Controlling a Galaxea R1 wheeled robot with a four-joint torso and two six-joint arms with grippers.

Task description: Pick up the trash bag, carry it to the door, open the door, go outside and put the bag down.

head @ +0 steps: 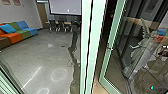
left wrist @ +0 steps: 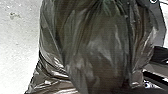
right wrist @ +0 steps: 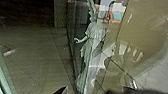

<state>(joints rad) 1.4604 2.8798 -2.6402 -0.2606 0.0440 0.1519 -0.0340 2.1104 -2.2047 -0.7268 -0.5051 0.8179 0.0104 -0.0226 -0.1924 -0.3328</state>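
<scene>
The bag (left wrist: 100, 50) is close up in the left wrist view, pale floor (left wrist: 17, 50) past it, its long axis running away from the gathered neck (left wrist: 106, 5). It probably hangs from the left hand, though I cannot tell if that hand is clamped. The door (head: 107, 52) stands to the right in the scene, seemingly ajar beside the post (head: 96, 37). A statue (right wrist: 93, 47) shows in or through glass, large in the right wrist view, so the right arm looks nearer the door; its hand's state I can't tell either.
</scene>
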